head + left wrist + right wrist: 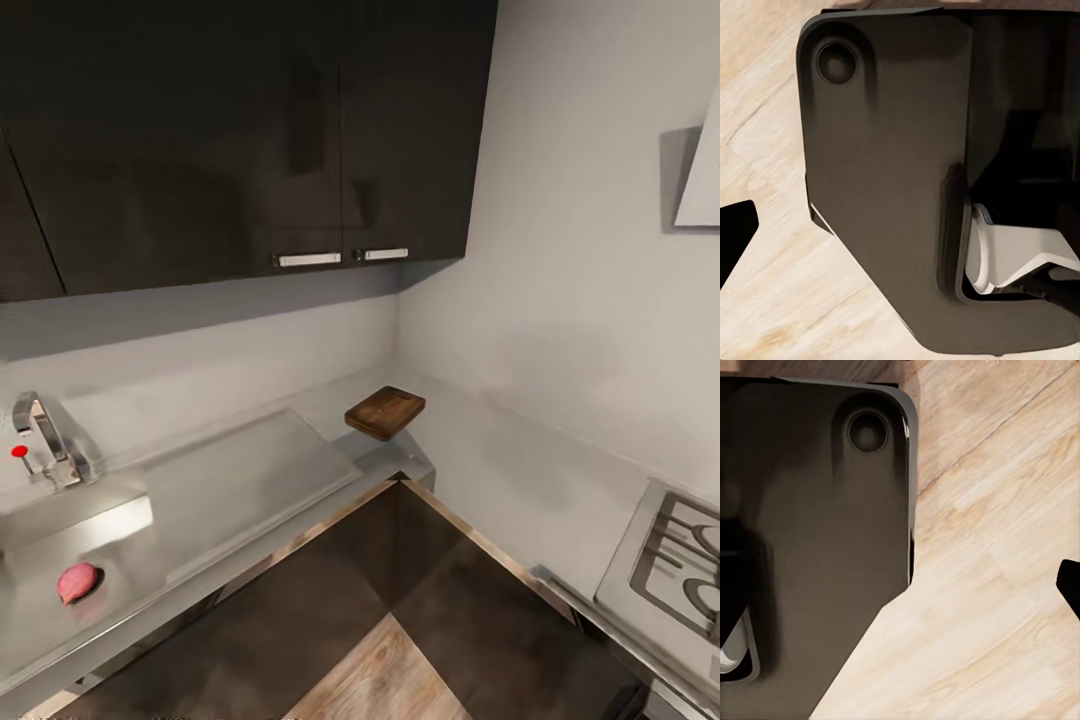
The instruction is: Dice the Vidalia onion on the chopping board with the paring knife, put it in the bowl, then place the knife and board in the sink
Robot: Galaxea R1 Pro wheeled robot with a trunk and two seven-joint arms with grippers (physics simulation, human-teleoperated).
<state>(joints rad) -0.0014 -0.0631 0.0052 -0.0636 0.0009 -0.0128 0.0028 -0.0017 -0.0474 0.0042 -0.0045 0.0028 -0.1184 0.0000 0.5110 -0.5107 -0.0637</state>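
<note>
Dark glossy cabinets (pixel 250 130) hang over the corner where two runs of grey steel countertop (pixel 520 470) meet, and from the head camera I look down on this corner. The Vidalia onion (pixel 79 582) lies on the bottom of the sink (pixel 40 520), near its front edge, below the faucet (pixel 42 432) with the small red knob; it waits there because I have not picked it yet. The chopping board (pixel 385 412) sits at the inner corner of the countertop, and all of its corners lie back from the front edge. A stove grate (pixel 680 570) is at the right end of the other run. Both wrist cameras look down at the dark robot base (pixel 885 187) and the pale wood floor (pixel 1005 585), so I think the arms are kept low while I drive closer. Whether the left and right grippers are spread or pressed together I cannot tell.
</note>
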